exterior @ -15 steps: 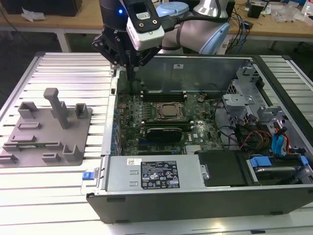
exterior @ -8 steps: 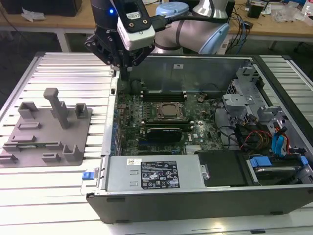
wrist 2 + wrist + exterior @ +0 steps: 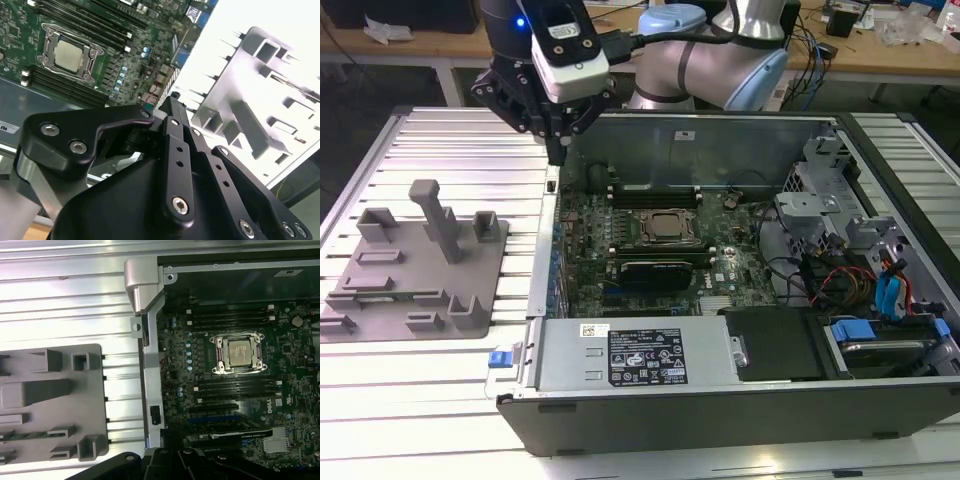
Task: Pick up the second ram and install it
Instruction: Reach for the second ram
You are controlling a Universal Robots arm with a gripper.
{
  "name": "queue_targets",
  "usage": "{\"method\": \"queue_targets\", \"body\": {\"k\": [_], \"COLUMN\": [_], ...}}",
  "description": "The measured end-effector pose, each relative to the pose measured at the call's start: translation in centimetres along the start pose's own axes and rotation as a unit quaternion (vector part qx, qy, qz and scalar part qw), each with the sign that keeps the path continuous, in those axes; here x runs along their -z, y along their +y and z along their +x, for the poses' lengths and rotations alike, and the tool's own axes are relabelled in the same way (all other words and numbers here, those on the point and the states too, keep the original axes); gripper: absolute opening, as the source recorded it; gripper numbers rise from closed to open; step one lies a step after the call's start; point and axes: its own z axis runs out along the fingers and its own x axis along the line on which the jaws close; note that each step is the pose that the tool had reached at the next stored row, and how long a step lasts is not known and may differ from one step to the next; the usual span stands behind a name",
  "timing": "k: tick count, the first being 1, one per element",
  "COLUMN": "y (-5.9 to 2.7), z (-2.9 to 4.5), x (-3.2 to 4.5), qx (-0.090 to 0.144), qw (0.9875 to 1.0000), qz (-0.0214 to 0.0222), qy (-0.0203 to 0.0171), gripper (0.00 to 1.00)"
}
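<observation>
Pressed together, the end effector (image 3: pixel 558 150) is hovering over the case wall (image 3: pixel 543 270), while the first wrist view is showing the ram (image 3: pixel 25 435) lying in a gray holder (image 3: pixel 55 390).

The bench (image 3: pixel 440 140) is ribbed bare metal with a bright sheen, and the parts fixture (image 3: pixel 415 265) on it is matt grey plastic. The computer case (image 3: pixel 720 420) is dull grey sheet metal, the processor (image 3: pixel 238 351) has a smooth silver metal lid, and the end effector (image 3: pixel 175 100) is matt black with shiny screws.
</observation>
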Motion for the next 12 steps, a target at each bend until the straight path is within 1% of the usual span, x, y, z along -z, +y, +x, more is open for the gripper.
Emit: {"method": "queue_targets", "body": {"k": [1, 3, 6, 7, 9, 12], "y": [-0.03, -0.05, -0.12, -0.15, -0.19, -0.22], "z": [0.34, 0.67, 1.6, 2.05, 2.6, 3.01], "x": [0.01, 0.02, 0.05, 0.06, 0.07, 0.08], "qx": [0.0, 0.0, 0.0, 0.0, 0.0, 0.0], "qw": [1.0, 1.0, 1.0, 1.0, 1.0, 1.0], "qz": [0.0, 0.0, 0.0, 0.0, 0.0, 0.0], "qy": [0.0, 0.0, 0.0, 0.0, 0.0, 0.0], "gripper": [0.08, 0.08, 0.08, 0.08, 0.08, 0.08]}}
